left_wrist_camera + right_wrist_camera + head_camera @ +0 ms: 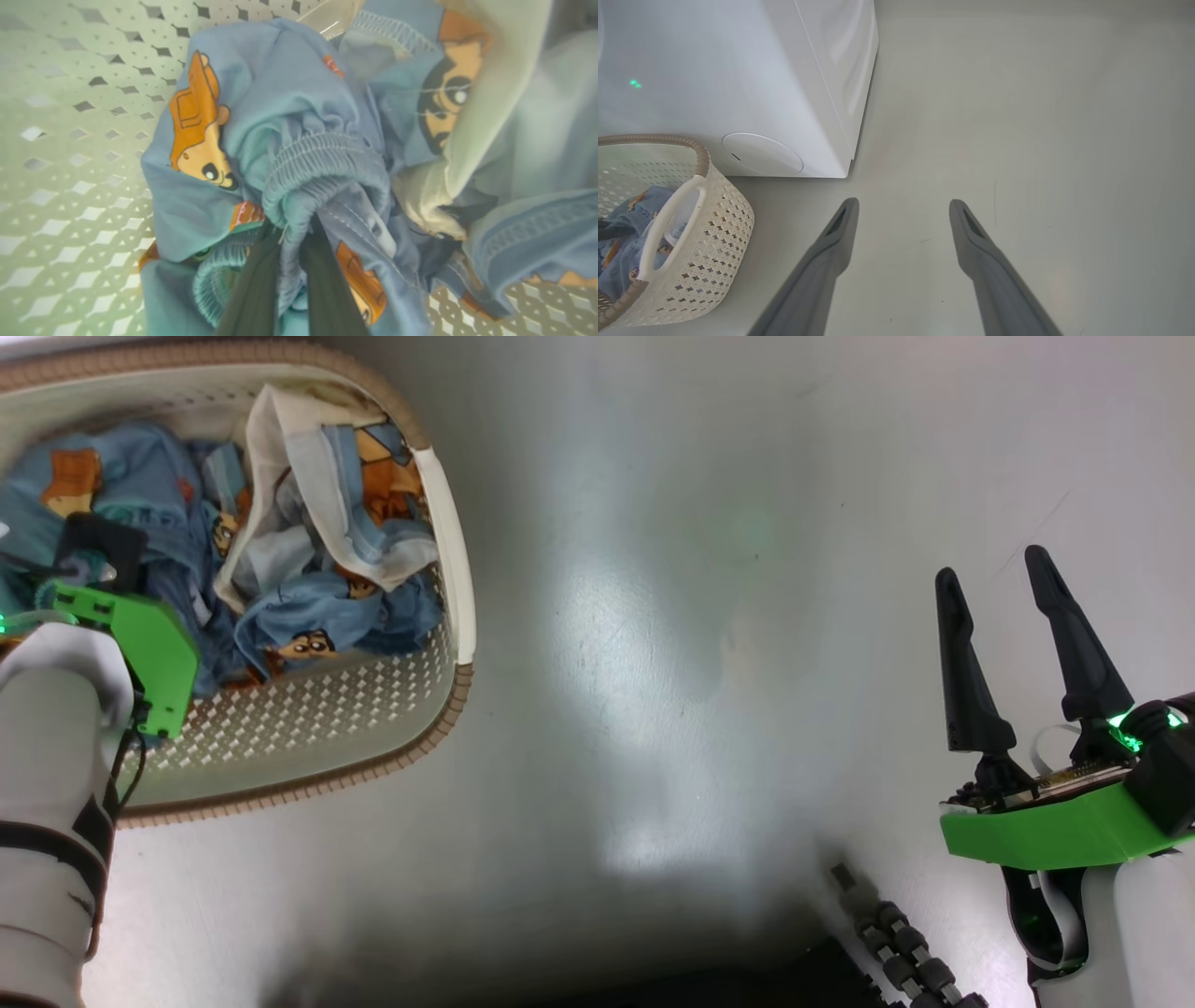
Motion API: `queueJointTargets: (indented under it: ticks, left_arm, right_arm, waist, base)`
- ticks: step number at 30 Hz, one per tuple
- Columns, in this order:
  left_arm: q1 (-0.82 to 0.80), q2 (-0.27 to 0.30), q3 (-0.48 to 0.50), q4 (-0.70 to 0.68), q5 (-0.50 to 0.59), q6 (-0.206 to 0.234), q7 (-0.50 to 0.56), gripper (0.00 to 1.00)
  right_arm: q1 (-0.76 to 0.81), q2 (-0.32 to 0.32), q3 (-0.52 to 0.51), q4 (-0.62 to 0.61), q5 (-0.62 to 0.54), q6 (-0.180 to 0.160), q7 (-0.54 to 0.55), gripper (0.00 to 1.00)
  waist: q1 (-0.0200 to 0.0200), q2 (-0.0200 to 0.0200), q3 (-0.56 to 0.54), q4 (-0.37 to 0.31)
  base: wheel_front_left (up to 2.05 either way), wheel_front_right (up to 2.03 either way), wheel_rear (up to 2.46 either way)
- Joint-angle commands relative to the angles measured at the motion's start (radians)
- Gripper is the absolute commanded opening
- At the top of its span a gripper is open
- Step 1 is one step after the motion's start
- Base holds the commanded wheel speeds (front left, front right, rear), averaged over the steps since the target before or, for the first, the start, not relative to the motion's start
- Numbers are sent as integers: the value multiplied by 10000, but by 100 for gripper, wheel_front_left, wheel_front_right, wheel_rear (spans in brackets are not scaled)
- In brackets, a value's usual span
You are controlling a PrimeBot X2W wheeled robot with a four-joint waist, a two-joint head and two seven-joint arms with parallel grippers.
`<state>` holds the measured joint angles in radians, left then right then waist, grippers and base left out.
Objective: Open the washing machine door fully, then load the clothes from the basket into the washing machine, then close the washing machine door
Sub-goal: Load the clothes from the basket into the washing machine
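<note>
The cream basket (373, 765) with its brown rim stands on the floor at the upper left of the head view. Inside it lie the clothes (317, 579), light blue with orange cartoon figures and white lining. My left gripper (89, 555) reaches down into them. In the left wrist view the left gripper (294, 228) is shut on a gathered fold of the clothes (299, 140). My right gripper (994, 565) stands open over bare floor at the right, and the right wrist view shows this gripper (903, 205) holding nothing. The white washing machine (738, 70) stands behind the basket (719, 219). Its door is out of view.
Pale grey glossy floor (700, 663) spreads between the basket and my right arm. A dark segmented cable (896, 943) lies at the bottom of the head view. A round white cover (761, 154) sits low on the machine's front.
</note>
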<state>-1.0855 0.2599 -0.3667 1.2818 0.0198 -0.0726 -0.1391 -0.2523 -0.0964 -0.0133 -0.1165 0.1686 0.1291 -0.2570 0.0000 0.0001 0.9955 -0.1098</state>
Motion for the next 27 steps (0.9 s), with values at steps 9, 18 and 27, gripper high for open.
queueJointTargets:
  ticks: [9,18,27]
  left_arm:
    - [2215,182,973,-1977,-1358,91,-1222,0]
    - [4212,39,1742,-4534,-1898,349,-1225,0]
    - [6341,-436,2968,-8012,-2210,495,-1226,0]
  right_arm:
    - [168,-219,50,220,180,16,-47,100]
    - [440,-419,166,510,280,16,-47,100]
    - [850,-537,391,794,361,16,-47,100]
  waist:
    - [0,-1,-2451,305]
    - [0,-1,-3963,673]
    - [0,-1,-5568,911]
  base:
    - [0,0,0]
    - [0,0,0]
    - [0,0,0]
